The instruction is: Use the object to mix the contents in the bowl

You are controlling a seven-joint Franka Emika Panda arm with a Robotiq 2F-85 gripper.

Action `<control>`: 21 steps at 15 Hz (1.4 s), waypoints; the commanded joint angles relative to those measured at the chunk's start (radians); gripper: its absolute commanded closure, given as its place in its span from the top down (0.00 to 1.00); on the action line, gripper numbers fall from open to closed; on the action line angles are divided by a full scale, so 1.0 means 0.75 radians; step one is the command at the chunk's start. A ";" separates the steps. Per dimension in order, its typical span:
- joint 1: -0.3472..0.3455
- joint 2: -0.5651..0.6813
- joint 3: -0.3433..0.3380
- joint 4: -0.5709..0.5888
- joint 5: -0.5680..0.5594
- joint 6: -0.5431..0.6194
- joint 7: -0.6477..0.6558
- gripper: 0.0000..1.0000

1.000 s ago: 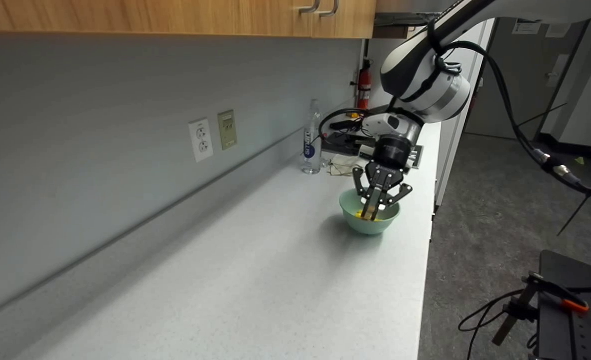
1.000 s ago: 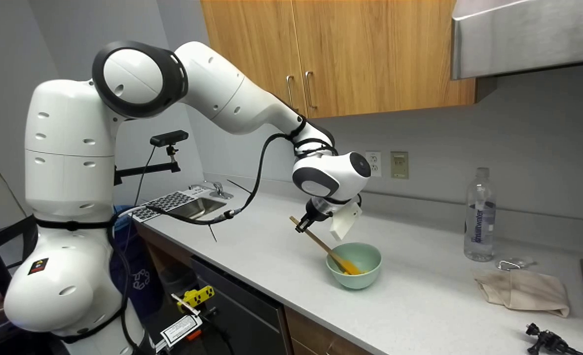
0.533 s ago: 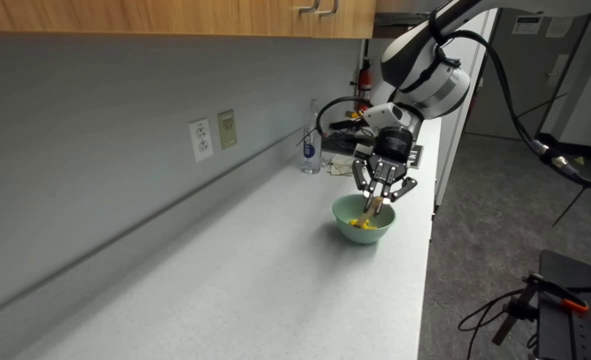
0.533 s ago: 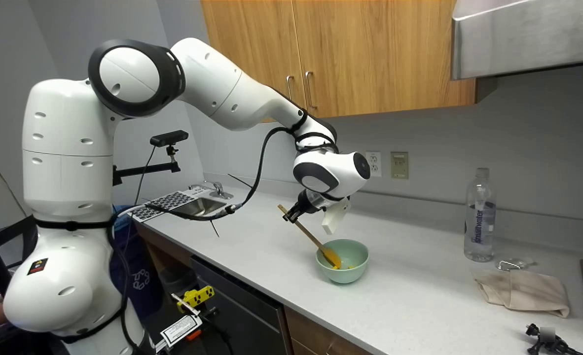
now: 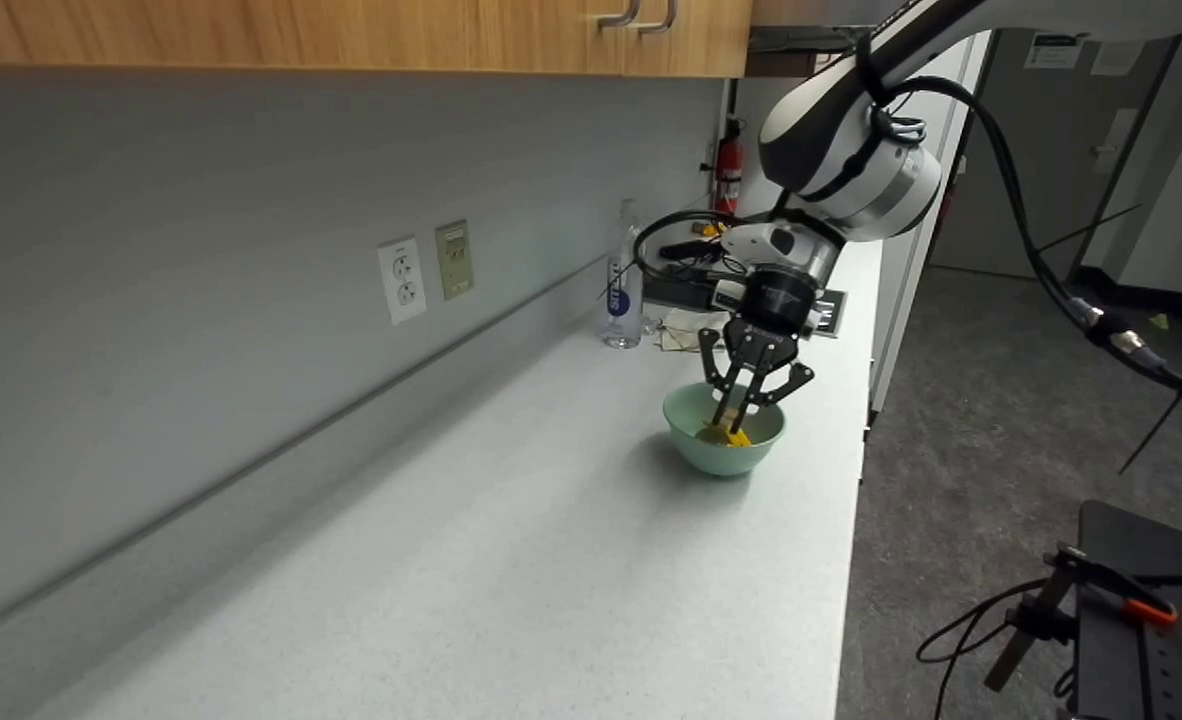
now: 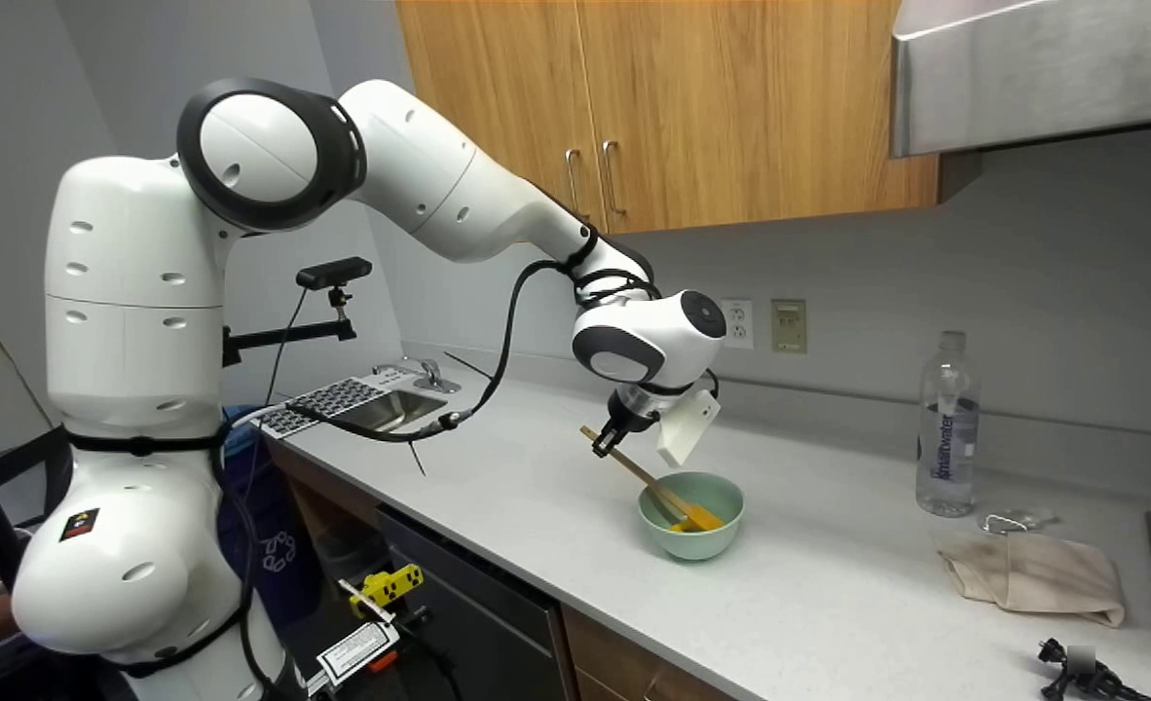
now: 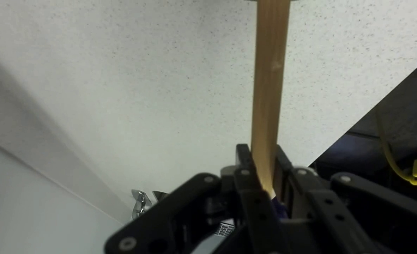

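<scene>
You've got the wooden utensil (image 7: 270, 70) pinched in your gripper (image 7: 263, 153); in an exterior view its handle slants up left, lower end inside the mint-green bowl (image 6: 692, 548) by the yellow contents (image 5: 739, 438), clear bottle (image 6: 947, 438) well right.

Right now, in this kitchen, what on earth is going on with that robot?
A robot arm has its fingers shut on a wooden spatula. The spatula slants down into a pale green bowl standing on the counter, its head by the yellow contents, presumably to mix them. A smartwater bottle and a folded cloth sit farther along the counter, apart from the bowl.
</scene>
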 commanded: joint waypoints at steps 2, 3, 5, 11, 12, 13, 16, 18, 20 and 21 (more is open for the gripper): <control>-0.003 -0.033 0.020 -0.011 0.000 -0.050 0.005 0.04; -0.011 -0.038 0.028 -0.009 0.012 -0.090 -0.011 0.04; -0.018 -0.049 0.037 -0.002 0.027 -0.176 -0.033 0.04; 0.013 -0.064 0.004 -0.003 -0.013 -0.172 0.056 0.04; 0.009 -0.060 0.002 -0.003 -0.014 -0.162 0.064 0.04; 0.005 -0.056 0.000 -0.003 -0.009 -0.159 0.069 0.04; -0.001 -0.050 -0.005 -0.002 -0.009 -0.156 0.081 0.04; -0.002 -0.047 -0.010 -0.001 -0.010 -0.156 0.082 0.04; -0.004 -0.045 -0.011 0.001 -0.013 -0.163 0.070 0.04; -0.004 -0.045 -0.012 0.000 -0.013 -0.162 0.074 0.04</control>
